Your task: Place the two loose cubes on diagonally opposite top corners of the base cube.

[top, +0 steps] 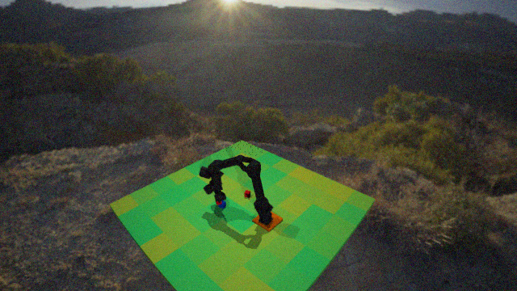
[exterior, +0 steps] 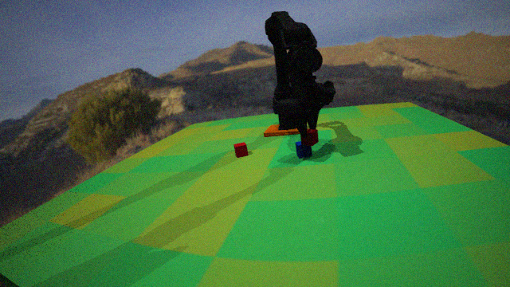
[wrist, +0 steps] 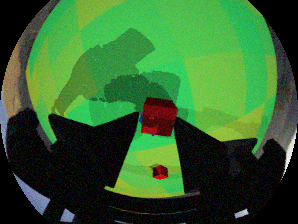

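Looking out over my rig, I see the desk (top: pixel 226 259) (exterior: pixel 279 223) (wrist: pixel 215 80) first, a broad square patched in greens and yellow-greens, set in a rocky, scrubby landscape. From the top view one corner points away from me, with another at the left and another at the right; the nearest corner runs out of the picture.

My black arm (top: pixel 258 178) (exterior: pixel 280 68) rises in from the edges, arches towards the left corner and drops its wrist steeply down. It throws a dark shadow (top: pixel 230 232) (exterior: pixel 348 141) (wrist: pixel 90 75) over the desk. Its foot stands on a flat orange plate (top: pixel 277 221) (exterior: pixel 271 131), on the right corner's side of the cubes.

At the end of the arm, the fingers (top: pixel 220 198) (exterior: pixel 309 135) are released, parted just enough to stand either side of one red cube (top: pixel 219 203) (exterior: pixel 311 137) (wrist: pixel 159 116), with no grip on it.

That red cube sits at the top of the blue base cube (top: pixel 221 205) (exterior: pixel 303 150) (wrist: pixel 141 120), shifted sideways so it overhangs, and looks about level to me. Whether their faces truly touch, I cannot tell. The blue one stands on the desk, left of the arm's foot in the top view.

The other red cube (top: pixel 247 194) (exterior: pixel 241 150) (wrist: pixel 160 172) lies on the desk, well apart from the pair and on the far corner's side of them, so only one top corner of the base is capped.
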Robot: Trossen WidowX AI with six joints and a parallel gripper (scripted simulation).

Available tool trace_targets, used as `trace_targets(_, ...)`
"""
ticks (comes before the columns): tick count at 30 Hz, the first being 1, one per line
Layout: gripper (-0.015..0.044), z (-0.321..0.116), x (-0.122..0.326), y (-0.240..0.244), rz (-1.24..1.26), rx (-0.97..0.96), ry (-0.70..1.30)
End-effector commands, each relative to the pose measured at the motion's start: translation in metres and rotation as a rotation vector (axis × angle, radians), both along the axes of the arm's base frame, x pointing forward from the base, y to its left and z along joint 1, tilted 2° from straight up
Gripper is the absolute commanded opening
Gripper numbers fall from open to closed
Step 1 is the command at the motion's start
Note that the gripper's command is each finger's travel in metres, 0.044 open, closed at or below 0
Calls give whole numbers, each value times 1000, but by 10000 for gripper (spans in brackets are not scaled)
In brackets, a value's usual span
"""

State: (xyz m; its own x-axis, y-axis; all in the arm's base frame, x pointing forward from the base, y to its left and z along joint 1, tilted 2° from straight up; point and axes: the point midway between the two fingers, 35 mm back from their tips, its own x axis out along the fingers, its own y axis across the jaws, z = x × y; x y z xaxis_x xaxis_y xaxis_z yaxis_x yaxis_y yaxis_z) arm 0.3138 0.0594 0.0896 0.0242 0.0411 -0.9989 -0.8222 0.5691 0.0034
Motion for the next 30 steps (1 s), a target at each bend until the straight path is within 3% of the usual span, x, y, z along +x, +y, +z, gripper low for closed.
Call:
trace_targets(1,205,8,1,0,0,1,-7)
trace_targets(19,205,27,0,-1,0,1,-7)
trace_targets(21,258,25,0,-4,-13,-1,-5)
trace_targets(30,265,35,-9,-72,-237,-25,-10)
